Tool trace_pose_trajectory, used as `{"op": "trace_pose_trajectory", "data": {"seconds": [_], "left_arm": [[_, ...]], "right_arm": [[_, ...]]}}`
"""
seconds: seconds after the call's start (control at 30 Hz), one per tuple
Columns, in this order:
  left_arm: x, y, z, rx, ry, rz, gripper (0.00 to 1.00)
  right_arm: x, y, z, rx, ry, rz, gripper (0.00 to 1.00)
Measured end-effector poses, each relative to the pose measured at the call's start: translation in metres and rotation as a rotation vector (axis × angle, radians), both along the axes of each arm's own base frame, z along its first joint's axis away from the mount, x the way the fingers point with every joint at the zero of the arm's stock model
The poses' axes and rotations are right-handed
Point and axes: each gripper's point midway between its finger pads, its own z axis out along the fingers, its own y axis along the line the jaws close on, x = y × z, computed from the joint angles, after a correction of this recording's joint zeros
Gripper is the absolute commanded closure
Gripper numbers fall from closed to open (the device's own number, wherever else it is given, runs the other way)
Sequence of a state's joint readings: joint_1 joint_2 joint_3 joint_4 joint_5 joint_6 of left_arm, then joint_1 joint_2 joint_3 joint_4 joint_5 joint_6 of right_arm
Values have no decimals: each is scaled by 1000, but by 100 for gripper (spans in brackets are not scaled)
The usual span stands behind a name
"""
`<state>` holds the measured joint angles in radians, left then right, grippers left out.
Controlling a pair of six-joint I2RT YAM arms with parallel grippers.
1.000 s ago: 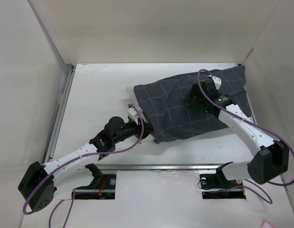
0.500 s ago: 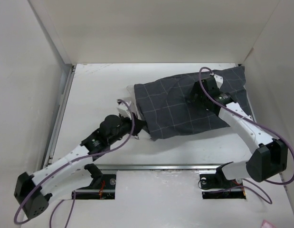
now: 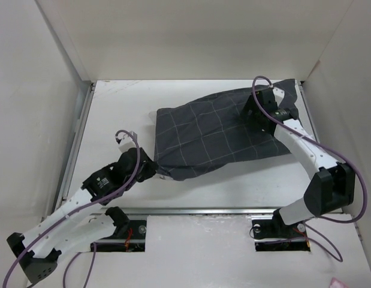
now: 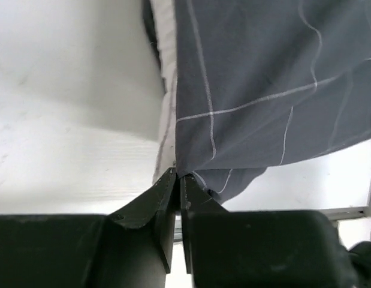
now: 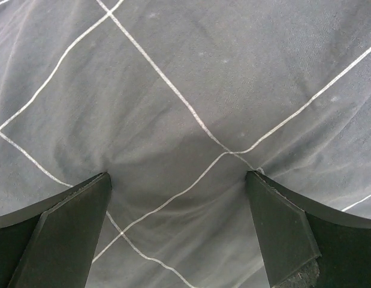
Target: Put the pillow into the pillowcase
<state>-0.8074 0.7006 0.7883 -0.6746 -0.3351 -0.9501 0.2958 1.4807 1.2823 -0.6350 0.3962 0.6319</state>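
Observation:
The dark grey pillowcase (image 3: 221,135) with its light grid lies plump on the white table, right of centre. My left gripper (image 3: 153,171) is shut on its near-left hem; in the left wrist view the fingertips (image 4: 178,174) pinch the cloth edge (image 4: 263,84). A strip of the white pillow (image 4: 167,96) shows at the case's open edge; the rest is hidden inside. My right gripper (image 3: 257,116) is open and pressed down on the case's far right part. In the right wrist view its fingers (image 5: 71,222) are spread wide on the cloth (image 5: 173,90).
White walls close the table on the left (image 3: 29,120), back (image 3: 197,36) and right (image 3: 347,102). A metal rail (image 3: 203,211) runs along the near edge, with the arm bases on the near side of it. Bare table (image 3: 119,108) lies left of the case.
My left arm has drawn back to the near left with the hem in its grip. The pillowcase has slid left. My right gripper has shifted toward the far right of the case.

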Motion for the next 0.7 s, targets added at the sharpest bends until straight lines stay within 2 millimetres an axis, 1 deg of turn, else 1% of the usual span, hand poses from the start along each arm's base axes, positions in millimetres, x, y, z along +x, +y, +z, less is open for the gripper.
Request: {"op": "trace_pose_trajectory", "data": {"seconds": [0.03,0.07,0.1,0.13,0.2,0.27,0.37,0.47,0.57,0.63,0.7], "left_arm": [[1,-3,0,1,-3,-12,75],[2,-10,2,-3,-17,-55,42],[3,-18,6,-15,-39,-103,19],[4,-27,9,-34,-59,-150,1],[5,-39,15,-53,-90,-215,0],[7,-43,16,-46,-106,-241,0],[11,-38,18,-14,-130,-230,0],[22,-30,31,11,-188,-175,0],[39,-25,50,32,-245,-110,0],[51,-27,66,42,-282,-79,0],[65,-31,72,68,-290,-61,0]], "right_arm": [[1,0,0,-5,0,3,1],[2,-1,1,-11,-4,7,1],[4,-1,2,-16,-10,11,1],[6,-2,3,-18,-15,16,1],[9,-2,4,-26,-20,27,1],[16,-2,3,-41,-17,30,1],[32,-5,-2,-75,-9,19,1],[45,-10,-7,-98,-12,2,1],[58,-23,-5,-99,-24,-14,1],[71,-36,2,-113,-47,-26,1],[85,-52,13,-138,-88,-32,1]]}}
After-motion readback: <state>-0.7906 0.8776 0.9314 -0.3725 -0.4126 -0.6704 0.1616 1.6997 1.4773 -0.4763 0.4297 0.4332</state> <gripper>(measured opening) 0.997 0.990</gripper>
